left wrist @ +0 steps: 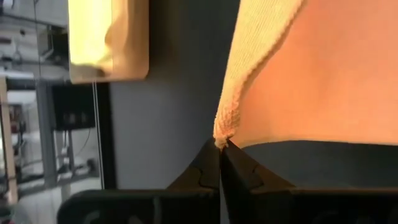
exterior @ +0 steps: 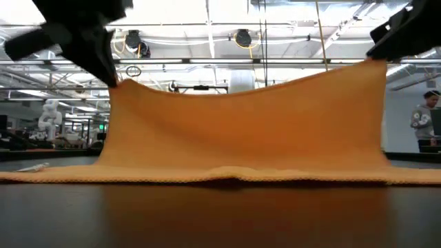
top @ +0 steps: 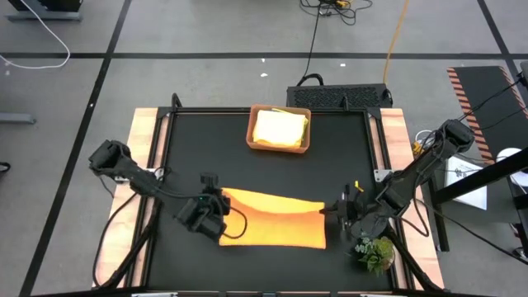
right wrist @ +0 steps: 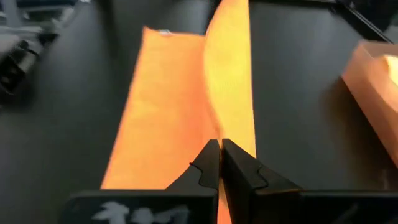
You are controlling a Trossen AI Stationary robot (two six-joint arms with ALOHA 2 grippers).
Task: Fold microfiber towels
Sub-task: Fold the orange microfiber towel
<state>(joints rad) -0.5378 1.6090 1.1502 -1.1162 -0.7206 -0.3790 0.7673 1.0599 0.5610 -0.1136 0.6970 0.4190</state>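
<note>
An orange microfiber towel (top: 276, 221) lies across the near middle of the black table. Its far edge is raised, and in the low view the towel (exterior: 241, 131) stands like a curtain. My left gripper (top: 216, 205) is shut on its far left corner, my right gripper (top: 337, 210) on its far right corner. The near edge (exterior: 220, 176) rests on the table. A yellow towel (top: 280, 128) lies folded in the brown tray (top: 252, 132) at the far middle. My left gripper pinches the orange towel's far left corner (left wrist: 219, 135) between its two shut fingertips, slanting down from the table's left. That corner is lifted clear, and the cloth slopes away from it down to the table. My right gripper pinches the towel's far right corner (right wrist: 219, 134) between its shut fingers, coming from the table's right, nearly level. The corner (exterior: 375, 65) is held up, the far edge sags a little toward the other gripper, and the near part lies flat on the table.
A small green plant sprig (top: 375, 252) sits at the near right corner, close to my right arm. Wooden rails (top: 144, 148) run along the table's left and right sides. Bare black table lies between the towel and the tray.
</note>
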